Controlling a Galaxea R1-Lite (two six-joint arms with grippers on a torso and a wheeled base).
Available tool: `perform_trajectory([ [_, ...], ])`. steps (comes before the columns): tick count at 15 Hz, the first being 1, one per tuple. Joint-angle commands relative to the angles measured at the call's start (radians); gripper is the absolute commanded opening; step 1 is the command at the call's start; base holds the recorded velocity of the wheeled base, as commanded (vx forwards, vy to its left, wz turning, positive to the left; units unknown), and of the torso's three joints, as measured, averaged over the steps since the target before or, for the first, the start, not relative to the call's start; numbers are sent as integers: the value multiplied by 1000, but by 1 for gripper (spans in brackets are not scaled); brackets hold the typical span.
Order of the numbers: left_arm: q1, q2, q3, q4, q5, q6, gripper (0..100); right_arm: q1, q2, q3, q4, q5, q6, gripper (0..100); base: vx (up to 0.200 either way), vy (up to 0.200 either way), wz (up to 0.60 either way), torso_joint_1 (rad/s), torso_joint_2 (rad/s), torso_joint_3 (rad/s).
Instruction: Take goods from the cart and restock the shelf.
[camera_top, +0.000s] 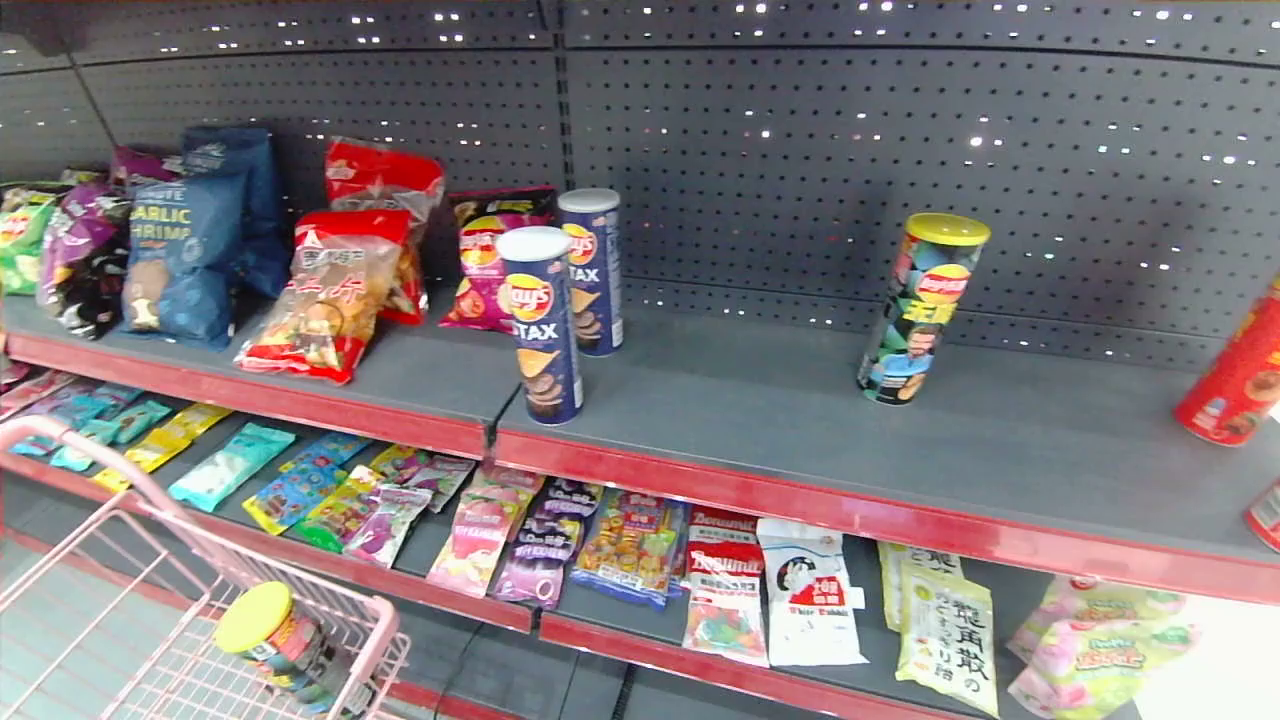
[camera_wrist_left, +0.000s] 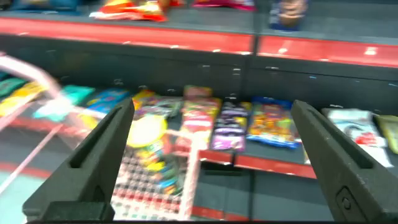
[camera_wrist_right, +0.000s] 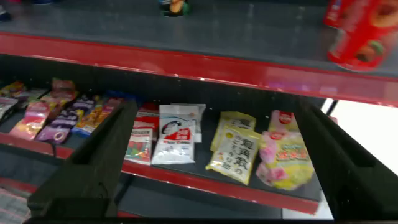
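A pink wire cart (camera_top: 150, 560) stands at the lower left and holds a yellow-lidded chip can (camera_top: 275, 640), lying tilted inside. On the upper grey shelf (camera_top: 800, 420) stand two blue chip cans (camera_top: 540, 325), a yellow-lidded can (camera_top: 920, 305) and a red can (camera_top: 1235, 375) at the right edge. My left gripper (camera_wrist_left: 211, 162) is open, held in front of the cart, with the yellow-lidded can (camera_wrist_left: 149, 140) between its fingers' lines of sight but farther off. My right gripper (camera_wrist_right: 217, 162) is open too, facing the lower shelf's packets, the red can (camera_wrist_right: 360, 31) above it.
Snack bags (camera_top: 180, 250) crowd the upper shelf's left end. The lower shelf (camera_top: 620, 640) carries rows of flat candy packets (camera_top: 630, 545). A wide bare stretch of upper shelf lies between the blue cans and the yellow-lidded can, and beyond it toward the red can.
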Motion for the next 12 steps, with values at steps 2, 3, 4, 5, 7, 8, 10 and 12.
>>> perform_trajectory([
  [2, 0, 0, 0, 0, 0, -1, 100, 0, 0, 0, 0, 0, -2, 100, 0, 0, 600, 0, 5, 2],
  [3, 0, 0, 0, 0, 1, -1, 100, 0, 1, 0, 0, 0, 0, 100, 0, 0, 600, 7, -2, -2],
  [4, 0, 0, 0, 0, 0, 1, 100, 0, 0, 0, 0, 0, 0, 100, 0, 0, 600, 7, 2, 12],
  [5, 0, 0, 0, 0, 0, -1, 100, 0, 0, 0, 0, 0, 0, 100, 0, 0, 600, -2, 7, 2],
  [7, 0, 0, 0, 0, 0, 1, 100, 0, 0, 0, 0, 0, 1, 100, 0, 0, 600, 0, 5, 7],
  [8, 0, 0, 0, 0, 1, -1, 100, 0, 0, 0, 0, 0, 1, 100, 0, 0, 0, 0, 0, 0],
  [10, 0, 0, 0, 0, 1, 1, 100, 0, 0, 0, 0, 0, 3, 100, 0, 0, 0, 0, 0, 0],
  [12, 0, 0, 0, 0, 1, 1, 100, 0, 0, 0, 0, 0, 3, 100, 0, 0, 0, -102, 212, 122],
])
